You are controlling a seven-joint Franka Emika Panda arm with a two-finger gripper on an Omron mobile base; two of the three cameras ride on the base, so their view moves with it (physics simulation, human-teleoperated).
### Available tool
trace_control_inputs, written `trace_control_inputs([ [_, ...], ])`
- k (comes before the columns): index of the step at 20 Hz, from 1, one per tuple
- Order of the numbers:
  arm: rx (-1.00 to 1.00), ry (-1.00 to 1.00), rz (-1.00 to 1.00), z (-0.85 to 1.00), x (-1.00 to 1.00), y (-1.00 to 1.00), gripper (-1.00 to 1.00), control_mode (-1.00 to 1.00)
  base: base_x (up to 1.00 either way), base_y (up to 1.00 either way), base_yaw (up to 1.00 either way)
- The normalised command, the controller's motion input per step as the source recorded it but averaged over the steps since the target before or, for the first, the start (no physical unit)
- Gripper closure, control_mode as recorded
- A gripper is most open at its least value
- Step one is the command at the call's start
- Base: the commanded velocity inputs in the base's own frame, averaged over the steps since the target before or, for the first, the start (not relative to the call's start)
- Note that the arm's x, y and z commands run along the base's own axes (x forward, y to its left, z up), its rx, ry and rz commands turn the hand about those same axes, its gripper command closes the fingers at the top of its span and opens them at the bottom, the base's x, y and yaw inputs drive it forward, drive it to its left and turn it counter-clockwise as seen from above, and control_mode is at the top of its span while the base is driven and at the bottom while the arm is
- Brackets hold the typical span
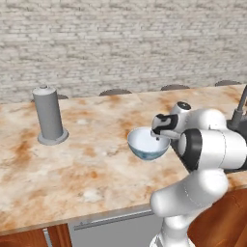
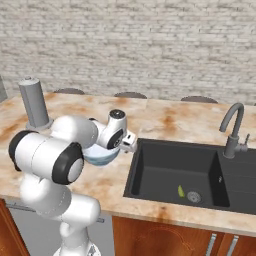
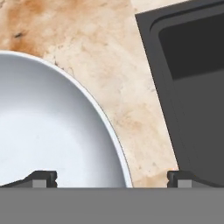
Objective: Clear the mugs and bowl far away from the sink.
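While gripper hung wide open, empty, astride bowl rim beside sink, bowl looked rigid, glossy, slippery, breakable; pinch thin rim wall.

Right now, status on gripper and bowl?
Gripper open, straddling bowl rim, nothing held. Bowl on counter beside sink. Nothing blocking.

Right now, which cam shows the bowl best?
Left base view: the bowl shows nearly whole, rim, inside and blue lower band, on the counter left of the arm. In the right base view the arm hides most of it. The hand view gives a close slice of its rim and white inside.
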Motion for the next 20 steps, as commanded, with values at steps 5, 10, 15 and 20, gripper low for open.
trace_control_inputs([
  [5,0.01,0.0,0.0,-0.35,0.02,0.0,-1.0,-1.0,0.0,0.0,0.0],
  [10,0.03,0.01,0.0,-0.41,0.0,0.44,1.0,-1.0,0.0,0.0,0.0],
  [15,0.0,0.0,0.0,-0.27,-0.01,0.61,1.0,-1.0,0.0,0.0,0.0],
  [20,0.0,0.0,-0.04,-0.02,-0.42,0.21,1.0,-1.0,0.0,0.0,0.0],
])
